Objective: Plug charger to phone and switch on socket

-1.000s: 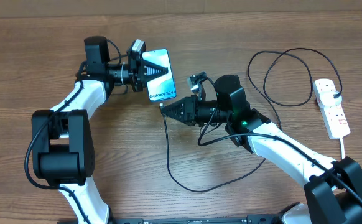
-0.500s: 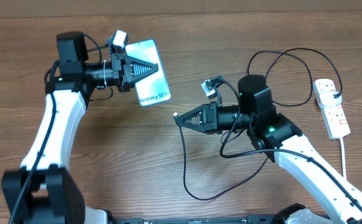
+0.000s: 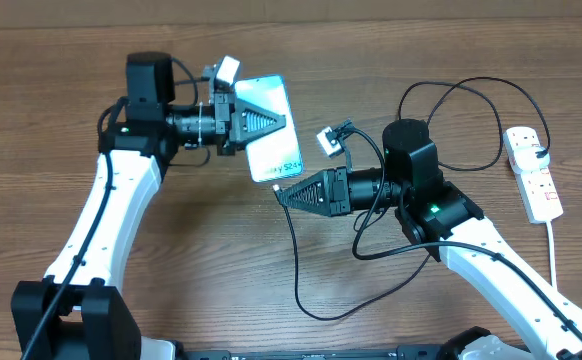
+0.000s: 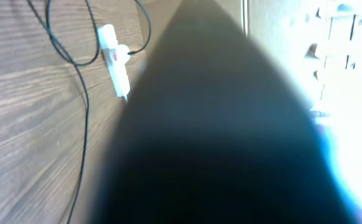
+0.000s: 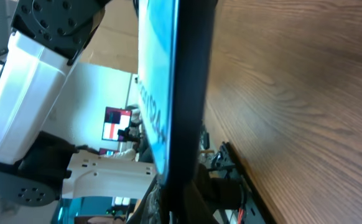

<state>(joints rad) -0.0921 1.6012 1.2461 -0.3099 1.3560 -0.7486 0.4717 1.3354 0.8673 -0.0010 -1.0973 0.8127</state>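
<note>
If apart, phone [image 3: 279, 150] edge beside charger [image 3: 295, 262].

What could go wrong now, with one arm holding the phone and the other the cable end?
The phone is pinched only by the left gripper, so a push from the plug might tilt or slip it. The right gripper holds the charger tip close to the phone's lower edge; slightly misaligned, it may scrape the casing.
</note>
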